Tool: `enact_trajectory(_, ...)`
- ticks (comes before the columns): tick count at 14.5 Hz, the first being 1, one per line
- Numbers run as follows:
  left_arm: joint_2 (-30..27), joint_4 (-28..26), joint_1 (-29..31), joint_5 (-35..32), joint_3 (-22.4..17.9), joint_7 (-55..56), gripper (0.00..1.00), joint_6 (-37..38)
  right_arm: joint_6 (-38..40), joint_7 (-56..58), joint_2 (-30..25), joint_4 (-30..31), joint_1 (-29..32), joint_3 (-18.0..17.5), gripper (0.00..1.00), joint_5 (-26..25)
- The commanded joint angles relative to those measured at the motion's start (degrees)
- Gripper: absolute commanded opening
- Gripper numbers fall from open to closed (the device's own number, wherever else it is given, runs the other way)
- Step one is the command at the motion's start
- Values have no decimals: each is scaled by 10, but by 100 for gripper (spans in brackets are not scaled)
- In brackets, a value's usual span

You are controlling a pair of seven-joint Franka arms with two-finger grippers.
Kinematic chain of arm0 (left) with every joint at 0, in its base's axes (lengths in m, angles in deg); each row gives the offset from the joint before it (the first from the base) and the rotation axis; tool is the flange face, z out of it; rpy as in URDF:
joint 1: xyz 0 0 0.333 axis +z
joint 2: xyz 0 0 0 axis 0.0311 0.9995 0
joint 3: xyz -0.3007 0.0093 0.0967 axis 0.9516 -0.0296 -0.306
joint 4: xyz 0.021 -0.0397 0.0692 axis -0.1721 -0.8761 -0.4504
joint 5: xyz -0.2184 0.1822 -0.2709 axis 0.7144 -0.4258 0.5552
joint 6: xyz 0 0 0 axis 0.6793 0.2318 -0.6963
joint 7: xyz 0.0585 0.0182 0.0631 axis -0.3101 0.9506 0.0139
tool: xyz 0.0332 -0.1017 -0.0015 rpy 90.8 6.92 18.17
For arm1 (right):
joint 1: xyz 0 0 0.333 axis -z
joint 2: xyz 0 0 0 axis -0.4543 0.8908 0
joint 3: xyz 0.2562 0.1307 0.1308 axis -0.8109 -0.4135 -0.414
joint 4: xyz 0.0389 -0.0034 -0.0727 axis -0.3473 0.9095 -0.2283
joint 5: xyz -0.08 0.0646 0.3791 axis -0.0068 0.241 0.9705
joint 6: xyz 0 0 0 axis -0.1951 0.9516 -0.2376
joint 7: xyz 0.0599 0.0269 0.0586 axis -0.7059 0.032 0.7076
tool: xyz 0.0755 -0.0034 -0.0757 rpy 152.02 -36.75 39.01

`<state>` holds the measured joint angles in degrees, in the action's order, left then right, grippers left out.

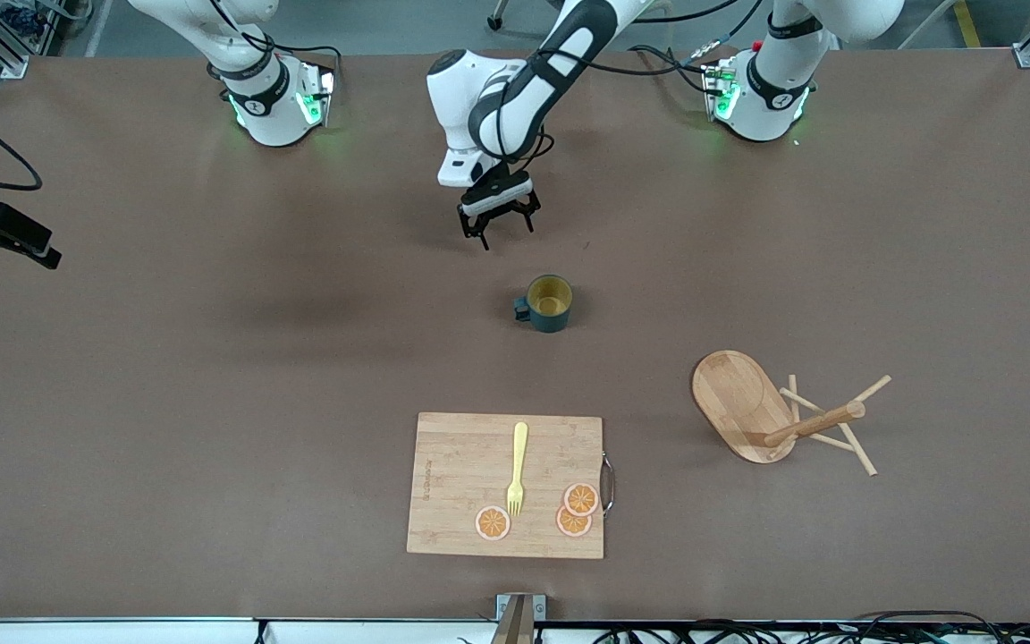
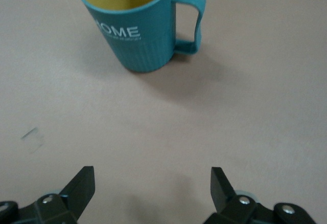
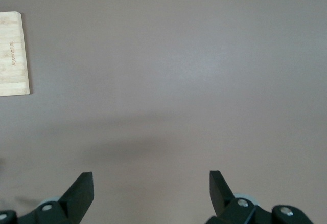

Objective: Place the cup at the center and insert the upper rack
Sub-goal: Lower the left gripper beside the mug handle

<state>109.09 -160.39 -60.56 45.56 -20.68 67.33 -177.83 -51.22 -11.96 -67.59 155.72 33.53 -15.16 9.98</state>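
Observation:
The dark teal cup (image 1: 551, 304) with a mustard-yellow inside stands upright near the middle of the table, its handle toward the right arm's end. It also shows in the left wrist view (image 2: 134, 27). My left gripper (image 1: 498, 222) is open and empty over bare table, a short way from the cup toward the robots' bases; its own view (image 2: 152, 185) shows nothing between the fingers. The wooden upper rack (image 1: 770, 413) lies on its side toward the left arm's end. My right gripper (image 1: 32, 250) is open and empty, high over the right arm's end (image 3: 152, 189).
A bamboo cutting board (image 1: 452, 483) lies nearer the front camera than the cup, with a yellow fork (image 1: 518, 470) and three orange slices (image 1: 579, 499) on it. Its edge shows in the right wrist view (image 3: 14, 52).

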Motion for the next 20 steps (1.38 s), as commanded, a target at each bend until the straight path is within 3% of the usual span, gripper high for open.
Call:
enact_trajectory(1, 19, 18, -8, -53, -5, 44, 100, -2, -17, 6, -37, 42, 7, -9, 100, -8)
enact_trajectory(13, 86, 91, -51, -238, -7, 136, 100, 142, 3, 20, -40, 38, 4, -8, 100, -6)
enact_trajectory(20, 125, 121, -65, -257, -10, 131, 100, 180, 9, 20, -37, 30, 4, -7, 100, -9)
